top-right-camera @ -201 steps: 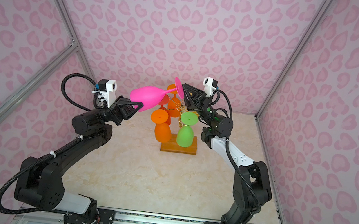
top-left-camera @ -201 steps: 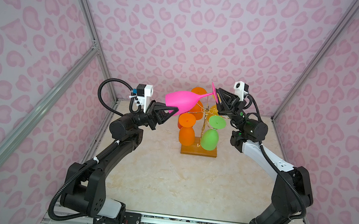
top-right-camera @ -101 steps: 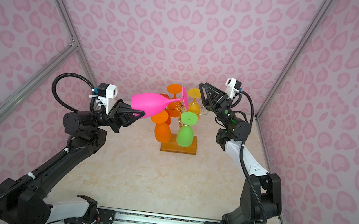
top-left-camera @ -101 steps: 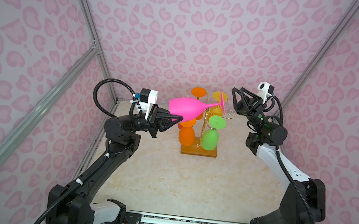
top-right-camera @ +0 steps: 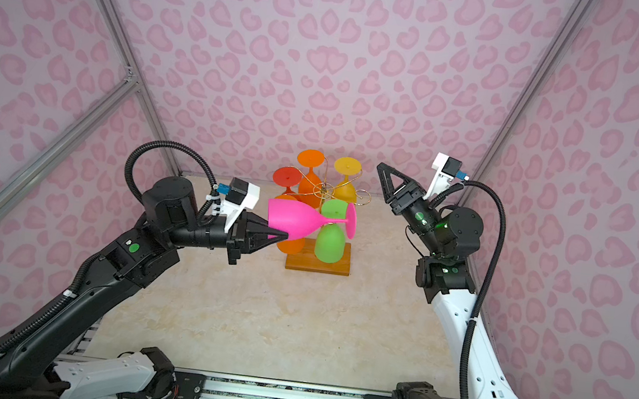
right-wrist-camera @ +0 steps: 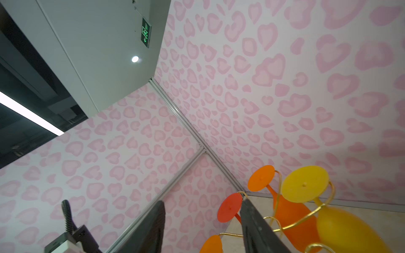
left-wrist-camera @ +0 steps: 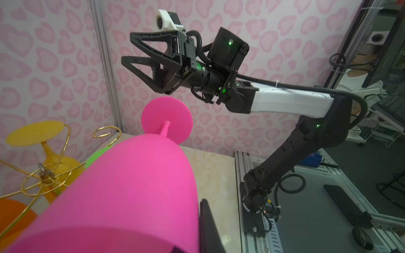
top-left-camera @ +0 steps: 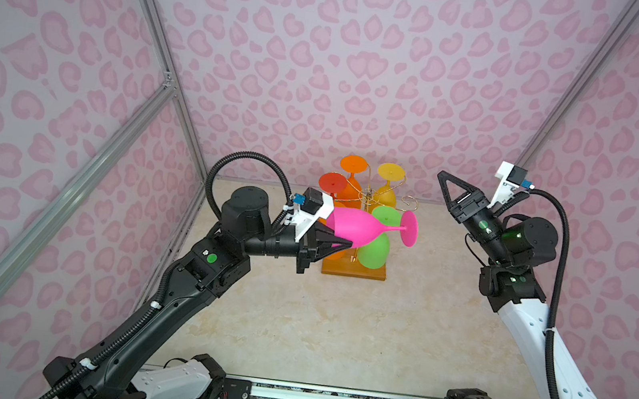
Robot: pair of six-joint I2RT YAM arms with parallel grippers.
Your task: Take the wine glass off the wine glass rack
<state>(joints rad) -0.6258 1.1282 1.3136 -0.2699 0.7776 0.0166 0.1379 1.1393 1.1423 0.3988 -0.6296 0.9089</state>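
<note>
The pink wine glass (top-left-camera: 351,230) (top-right-camera: 294,222) lies level in the air in front of the wine glass rack, its foot pointing right. My left gripper (top-left-camera: 345,246) (top-right-camera: 283,236) is shut on the bowl's rim. In the left wrist view the bowl (left-wrist-camera: 131,186) fills the foreground, with one finger (left-wrist-camera: 208,227) against its outside. The wine glass rack (top-left-camera: 368,194) (top-right-camera: 325,188) is gold wire on a brown wooden base. My right gripper (top-left-camera: 441,178) (top-right-camera: 380,167) (left-wrist-camera: 127,47) (right-wrist-camera: 202,201) hangs open and empty to the right of the rack, clear of the glass.
Orange (top-left-camera: 353,165), red (top-left-camera: 332,181), yellow (top-left-camera: 390,172) and green (top-left-camera: 374,251) glasses hang upside down on the rack. Its base (top-left-camera: 354,270) sits near the back wall. Pink patterned walls with metal posts close in both sides.
The right gripper let go of the pink glass's foot, opened and drew back to the right. The left gripper carried the glass down and forward, away from the rack's arms.
</note>
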